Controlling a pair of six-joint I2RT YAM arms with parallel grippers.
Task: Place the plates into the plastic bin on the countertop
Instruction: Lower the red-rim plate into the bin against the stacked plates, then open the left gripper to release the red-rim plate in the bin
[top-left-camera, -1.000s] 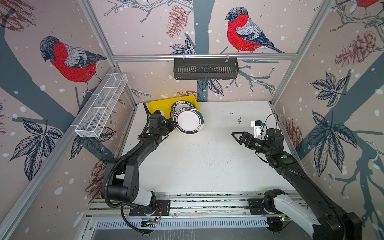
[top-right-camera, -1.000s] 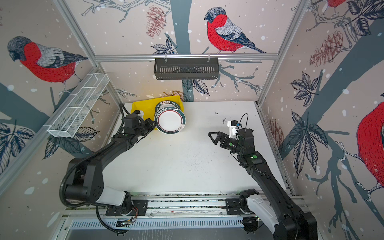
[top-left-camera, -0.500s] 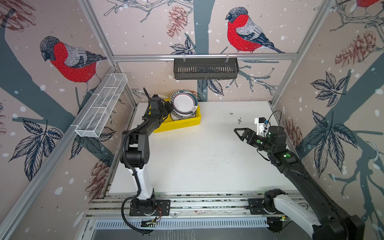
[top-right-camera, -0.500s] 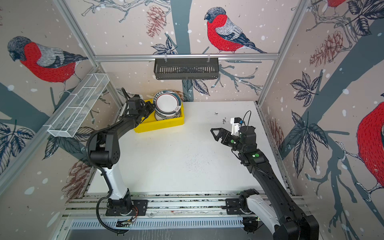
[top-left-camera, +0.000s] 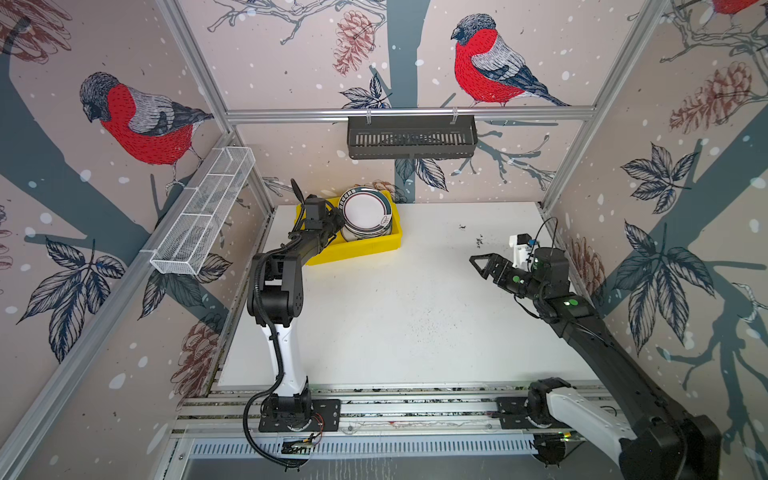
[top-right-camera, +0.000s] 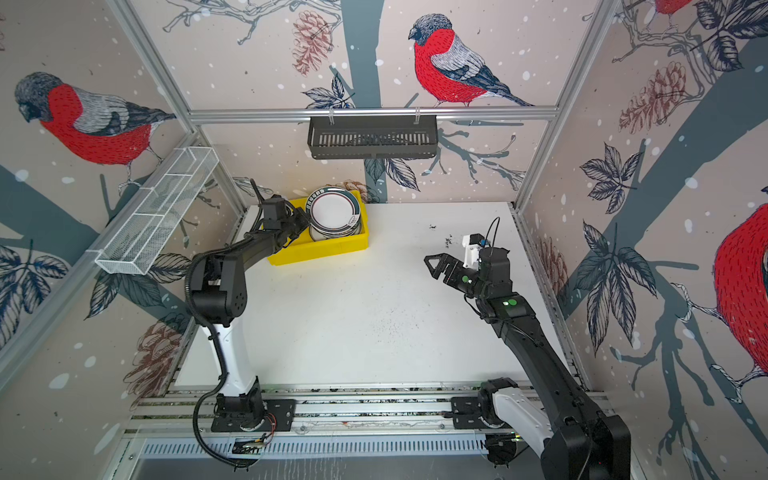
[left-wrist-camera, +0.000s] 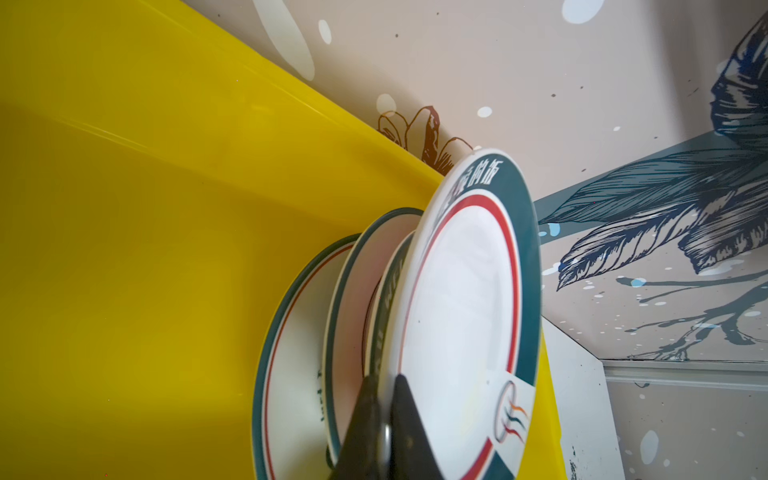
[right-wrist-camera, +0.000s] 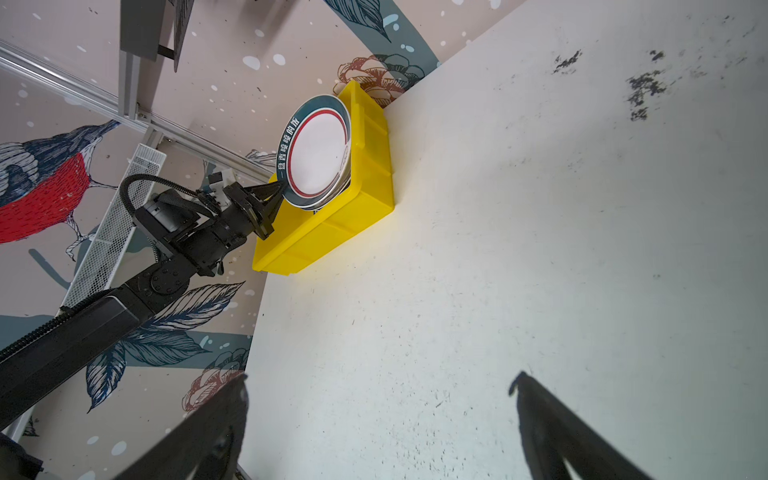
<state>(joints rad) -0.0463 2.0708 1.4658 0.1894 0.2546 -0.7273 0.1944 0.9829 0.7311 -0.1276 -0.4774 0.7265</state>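
Left wrist view: plate pinched at its near rim, stack just below

The left end effector (left-wrist-camera: 386, 388) is clamped on the near rim of the green-rimmed top plate (left-wrist-camera: 461, 311), which reaches straight out ahead of its fingertips. The other plates (left-wrist-camera: 299, 353) lie just beneath, stacked in the yellow plastic bin (left-wrist-camera: 145, 208) around them. The right end effector (top-left-camera: 482, 266) hangs spread wide and empty, well apart over the desk (top-left-camera: 395, 324). Lowering and letting go looks like the left arm's job.

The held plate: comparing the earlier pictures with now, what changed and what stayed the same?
The left gripper carried the plate back and down, to the stack in the bin. It stays shut on the plate's rim. The right gripper stayed open, almost unmoved; the bin stayed put.
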